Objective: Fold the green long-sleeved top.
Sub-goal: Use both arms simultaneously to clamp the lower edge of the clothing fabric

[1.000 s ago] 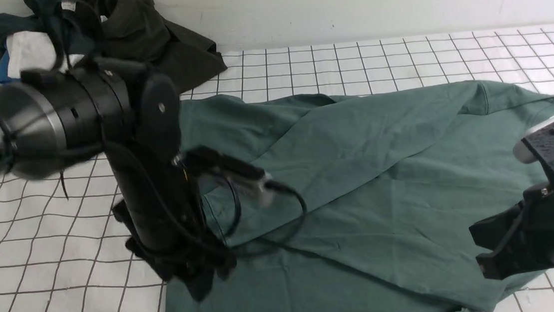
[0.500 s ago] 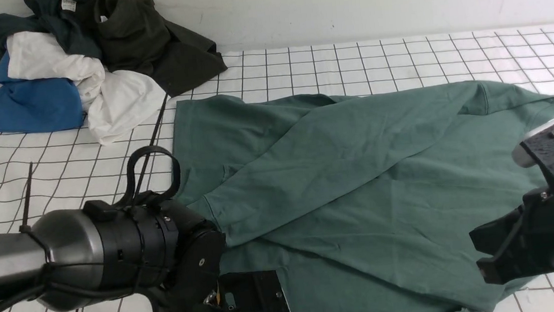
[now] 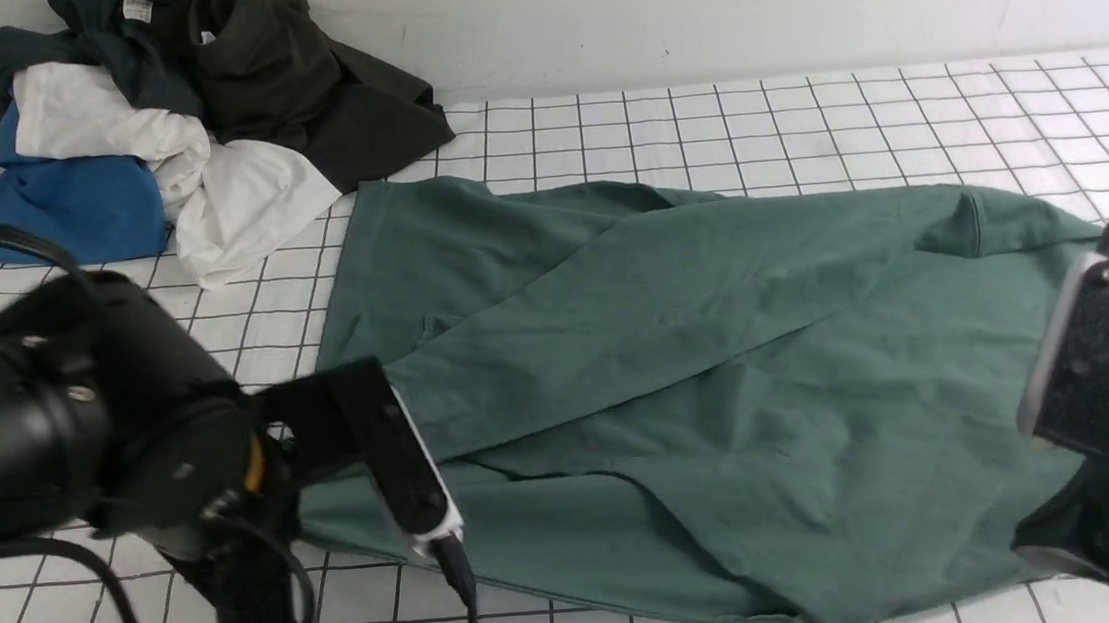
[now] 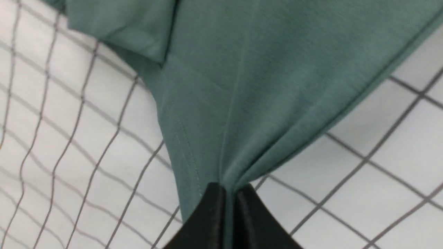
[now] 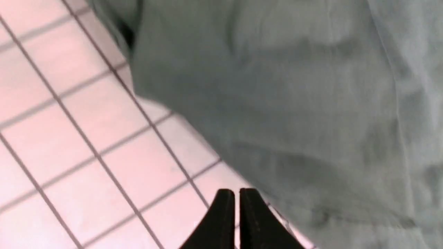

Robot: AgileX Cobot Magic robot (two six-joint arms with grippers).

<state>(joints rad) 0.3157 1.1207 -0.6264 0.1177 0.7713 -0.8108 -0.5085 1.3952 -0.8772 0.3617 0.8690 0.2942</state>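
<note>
Pinching a gathered edge of the green top (image 3: 684, 411), the left gripper (image 4: 228, 193) is closed on the cloth, which stretches away from it. In the front view that arm stands at the lower left, and the top spreads from beside it across the centre to the lower right. At the lower right, the right gripper (image 5: 237, 193) shows its fingertips slightly parted near the top's edge. Other clothes (image 3: 196, 112) lie heaped at the upper left.
</note>
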